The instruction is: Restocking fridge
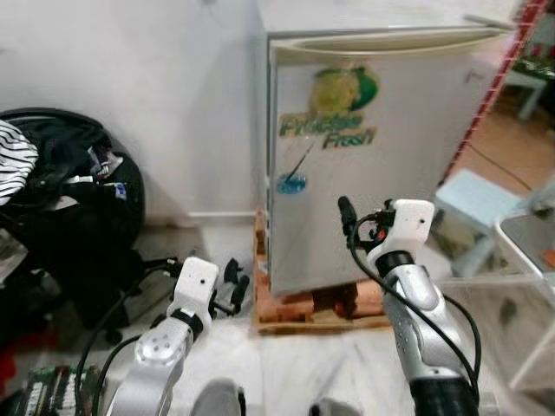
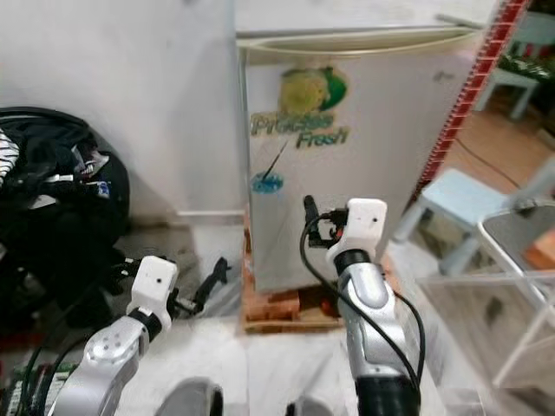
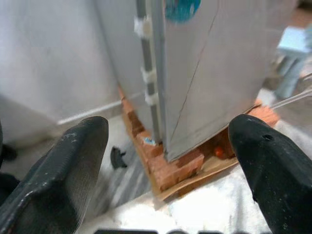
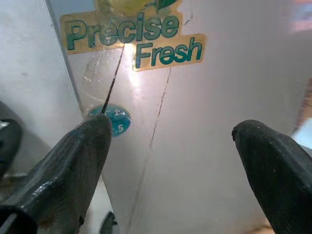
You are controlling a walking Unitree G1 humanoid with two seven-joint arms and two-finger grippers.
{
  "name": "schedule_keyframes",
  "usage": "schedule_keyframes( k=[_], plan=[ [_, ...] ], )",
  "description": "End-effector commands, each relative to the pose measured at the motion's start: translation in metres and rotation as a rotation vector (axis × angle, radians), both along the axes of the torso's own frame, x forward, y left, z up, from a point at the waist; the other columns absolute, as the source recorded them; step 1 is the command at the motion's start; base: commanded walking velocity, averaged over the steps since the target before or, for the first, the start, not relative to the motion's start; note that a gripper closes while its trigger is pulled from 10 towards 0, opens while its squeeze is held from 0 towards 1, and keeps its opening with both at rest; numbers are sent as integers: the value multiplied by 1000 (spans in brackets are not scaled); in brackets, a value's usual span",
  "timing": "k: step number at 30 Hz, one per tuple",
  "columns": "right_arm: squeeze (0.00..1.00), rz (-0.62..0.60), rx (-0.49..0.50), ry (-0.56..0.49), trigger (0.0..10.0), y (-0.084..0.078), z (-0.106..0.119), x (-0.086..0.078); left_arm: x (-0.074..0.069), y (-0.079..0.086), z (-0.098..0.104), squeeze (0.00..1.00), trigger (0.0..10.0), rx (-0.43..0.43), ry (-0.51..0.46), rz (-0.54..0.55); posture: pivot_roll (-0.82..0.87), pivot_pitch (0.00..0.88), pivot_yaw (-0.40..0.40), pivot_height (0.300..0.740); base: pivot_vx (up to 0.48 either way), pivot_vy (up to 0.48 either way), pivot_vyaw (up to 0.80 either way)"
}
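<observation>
Here, going from the left: a black bag (image 1: 61, 199) slumps against the white wall, and just ahead of it the left gripper (image 1: 232, 286) is held low over the floor, its fingers (image 3: 73, 165) spread wide apart and holding nothing; its wrist view looks at the bottom left corner of the fridge (image 1: 373, 156), where the cabinet stands on a base of red bricks (image 1: 295, 308). The fridge is directly ahead, upright, its door shut, with the "Precise Fresh" sticker (image 1: 328, 130) on the upper part of the front. The right gripper (image 4: 170, 161) is raised higher and nearer the door face, pointing at it just below the sticker, fingers likewise spread and empty, not yet touching. Farther right stand a pale blue stool (image 1: 477, 204) and a white wire frame (image 1: 520, 251). The hinge fittings show along the door's left edge in the left wrist view, so the door would probably open at its right edge, and the long recessed lip runs horizontally across its top; by that reckoning the right arm is the better placed, and it would need to go up and rightward.
</observation>
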State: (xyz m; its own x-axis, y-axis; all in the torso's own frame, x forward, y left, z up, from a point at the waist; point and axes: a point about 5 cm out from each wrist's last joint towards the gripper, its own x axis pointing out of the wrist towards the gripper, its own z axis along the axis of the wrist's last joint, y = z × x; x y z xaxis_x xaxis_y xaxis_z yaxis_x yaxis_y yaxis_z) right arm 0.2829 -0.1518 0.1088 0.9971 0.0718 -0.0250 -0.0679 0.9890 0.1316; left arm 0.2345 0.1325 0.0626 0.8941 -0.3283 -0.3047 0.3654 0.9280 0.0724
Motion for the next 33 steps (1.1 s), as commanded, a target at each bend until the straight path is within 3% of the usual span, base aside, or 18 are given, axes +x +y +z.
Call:
schedule_keyframes(
  k=[1,9,23,33],
  plan=[
    [0,21,9,-18,10000,9,6,6,1,8,2,0,10000,14,-18,26,112,0,-9,740,0,480,-688],
    [0,11,1,-27,10000,7,7,6,4,9,6,0,10000,-8,-67,43,105,0,-7,740,0,474,-223],
    [0,-24,-34,-25,10000,-1,7,9,9,14,6,0,10000,-36,-73,68,100,0,-11,740,0,0,0],
    [0,-21,-39,-29,10000,0,7,10,9,18,0,0,10000,1,-59,96,103,0,-13,740,258,390,-788]
  ],
)
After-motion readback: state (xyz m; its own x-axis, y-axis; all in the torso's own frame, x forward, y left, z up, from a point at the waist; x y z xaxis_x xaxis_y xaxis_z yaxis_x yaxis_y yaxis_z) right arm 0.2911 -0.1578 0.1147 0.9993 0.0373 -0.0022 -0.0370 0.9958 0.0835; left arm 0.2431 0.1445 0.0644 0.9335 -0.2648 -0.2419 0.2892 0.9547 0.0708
